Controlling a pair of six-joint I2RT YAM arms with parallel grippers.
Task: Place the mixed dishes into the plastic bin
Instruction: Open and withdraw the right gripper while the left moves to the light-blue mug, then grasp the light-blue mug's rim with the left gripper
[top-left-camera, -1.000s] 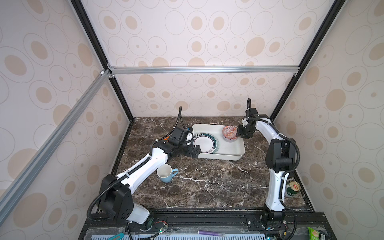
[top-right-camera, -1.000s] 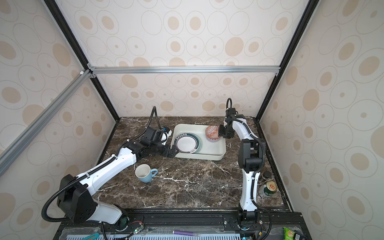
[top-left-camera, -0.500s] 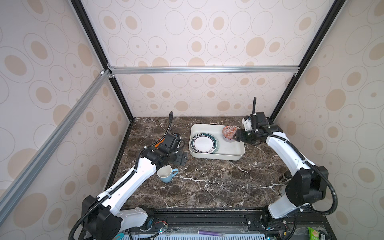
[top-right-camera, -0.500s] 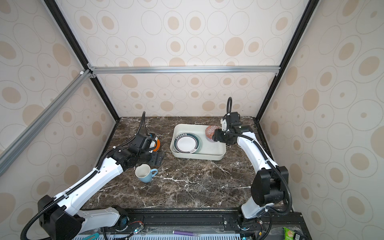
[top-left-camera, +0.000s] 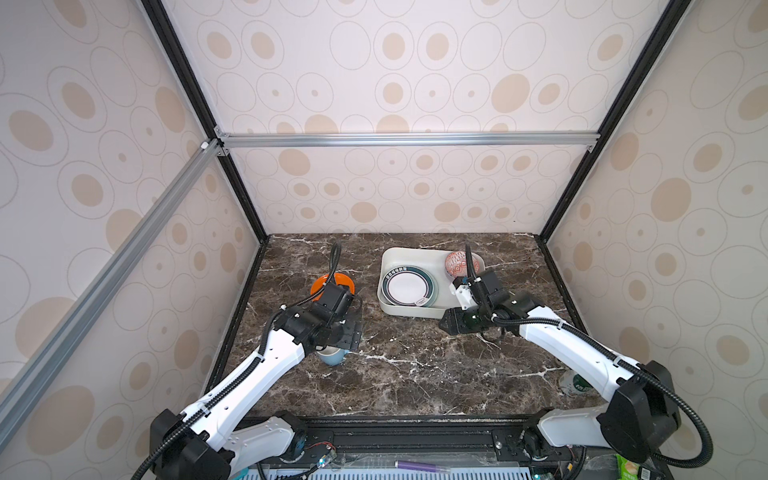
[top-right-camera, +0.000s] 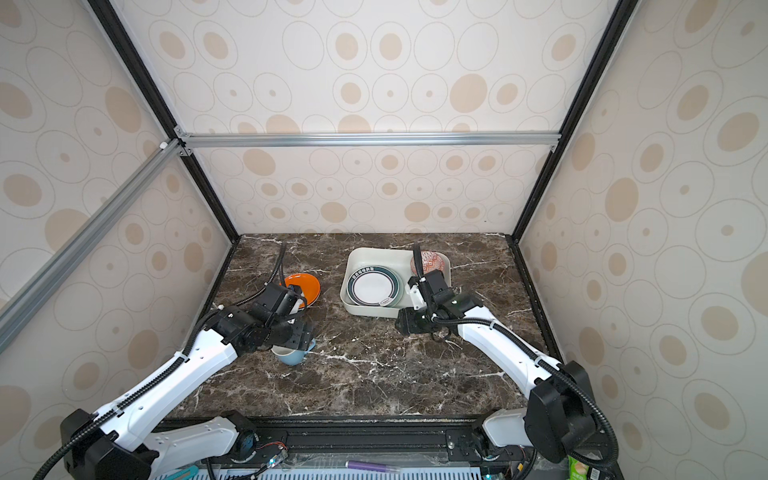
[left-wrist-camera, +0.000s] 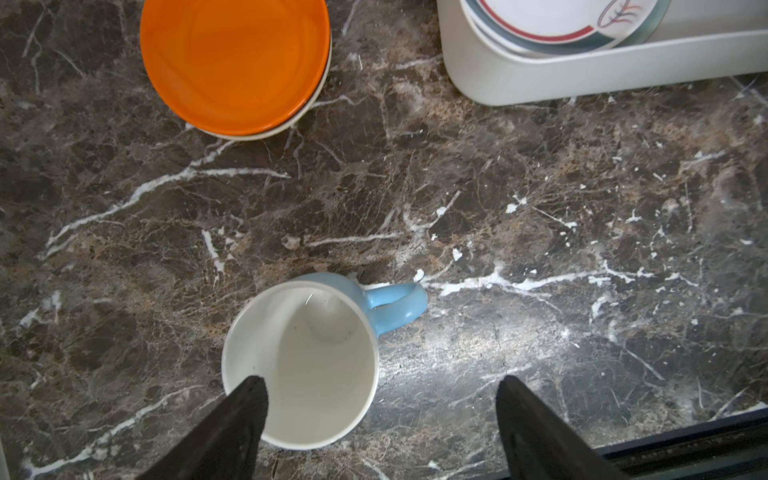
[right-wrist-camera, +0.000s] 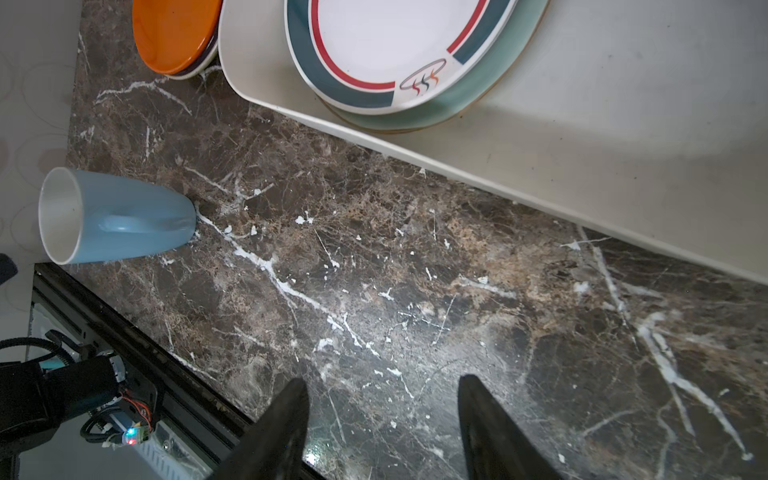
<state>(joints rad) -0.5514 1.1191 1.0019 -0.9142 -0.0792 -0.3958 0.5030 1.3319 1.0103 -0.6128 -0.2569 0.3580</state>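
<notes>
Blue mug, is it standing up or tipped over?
Standing up. The blue mug sits on its base on the marble table, open mouth facing up, and nothing shows inside it.

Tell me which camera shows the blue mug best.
Left wrist: the mug is close and central, with rim, inside and handle visible; one left finger overlaps the rim. Right wrist shows the mug whole but small, from the side. In both top views the left arm hides most of the mug.
</notes>
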